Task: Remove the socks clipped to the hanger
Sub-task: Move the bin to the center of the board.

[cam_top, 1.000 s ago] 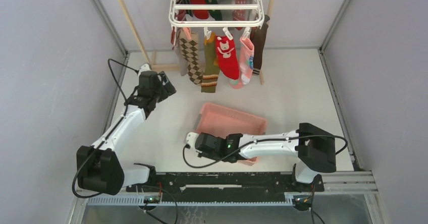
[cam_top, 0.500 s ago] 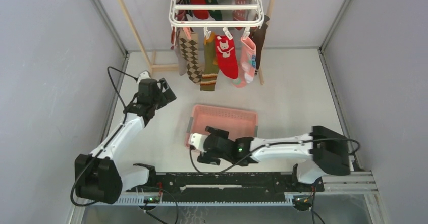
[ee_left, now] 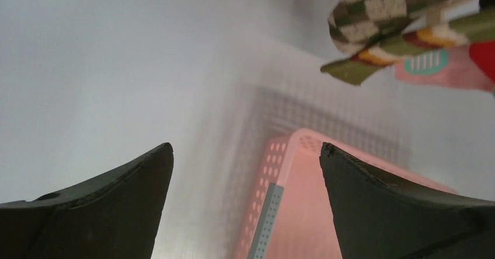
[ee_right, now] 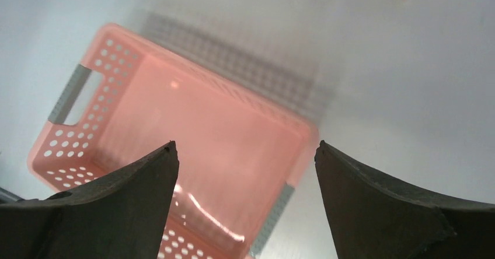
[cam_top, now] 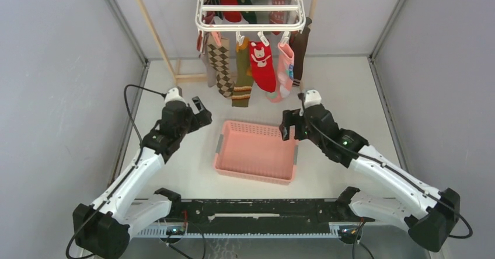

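Right claw point(cam_top: 290, 125), now up beside basket point(cam_top: 219, 154), agape

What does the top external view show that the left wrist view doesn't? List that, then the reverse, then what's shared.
Top external only: the hanger and its clips, and the right gripper, open. Left wrist only: the left gripper seen from inside, jaws wide apart. Both: the pink basket, plus the argyle sock and the olive striped sock.

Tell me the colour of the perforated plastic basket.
Pink; the basket shows best in the top view.
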### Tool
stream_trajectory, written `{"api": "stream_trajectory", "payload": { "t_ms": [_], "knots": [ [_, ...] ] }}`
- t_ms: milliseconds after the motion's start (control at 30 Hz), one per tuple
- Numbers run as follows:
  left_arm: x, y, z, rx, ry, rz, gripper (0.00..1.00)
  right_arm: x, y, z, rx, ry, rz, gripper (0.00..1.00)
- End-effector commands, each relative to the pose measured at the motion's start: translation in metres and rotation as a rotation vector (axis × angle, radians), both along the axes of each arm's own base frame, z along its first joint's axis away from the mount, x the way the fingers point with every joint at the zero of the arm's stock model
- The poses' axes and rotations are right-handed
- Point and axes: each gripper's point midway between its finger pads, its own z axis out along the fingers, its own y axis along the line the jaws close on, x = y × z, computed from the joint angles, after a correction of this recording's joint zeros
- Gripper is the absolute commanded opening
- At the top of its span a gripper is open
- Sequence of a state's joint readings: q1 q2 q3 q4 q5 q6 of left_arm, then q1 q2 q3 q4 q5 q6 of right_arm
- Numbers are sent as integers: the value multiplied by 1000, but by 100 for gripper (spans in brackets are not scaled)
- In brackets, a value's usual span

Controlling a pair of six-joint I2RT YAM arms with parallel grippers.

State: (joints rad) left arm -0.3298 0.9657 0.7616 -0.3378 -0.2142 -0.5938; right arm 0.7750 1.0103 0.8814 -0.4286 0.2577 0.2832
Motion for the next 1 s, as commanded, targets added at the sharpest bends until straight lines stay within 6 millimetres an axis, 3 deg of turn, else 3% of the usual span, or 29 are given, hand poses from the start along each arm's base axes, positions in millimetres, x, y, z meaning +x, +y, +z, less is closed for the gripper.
{"api": "stream_trajectory", "payload": {
  "t_ms": [0,100,233,500,767,967],
  "knots": [
    [-15,-11,-20,40,38,-28,96,-26,-29,-23,37,175,-143,89],
    [-21,-15,-38,65,75,-28,89,-34,-45,-41,23,227,-235,82],
    [-30,-16,-62,114,125,-23,78,-42,-40,-64,66,292,-246,72],
    [-37,-16,-88,157,172,-19,74,-44,-28,-100,85,352,-263,67],
    [-24,-27,-104,160,191,-23,73,-16,-21,-111,82,344,-269,50],
    [-7,-30,-99,185,171,-11,72,15,-26,-104,110,314,-287,45]
  ]
}}
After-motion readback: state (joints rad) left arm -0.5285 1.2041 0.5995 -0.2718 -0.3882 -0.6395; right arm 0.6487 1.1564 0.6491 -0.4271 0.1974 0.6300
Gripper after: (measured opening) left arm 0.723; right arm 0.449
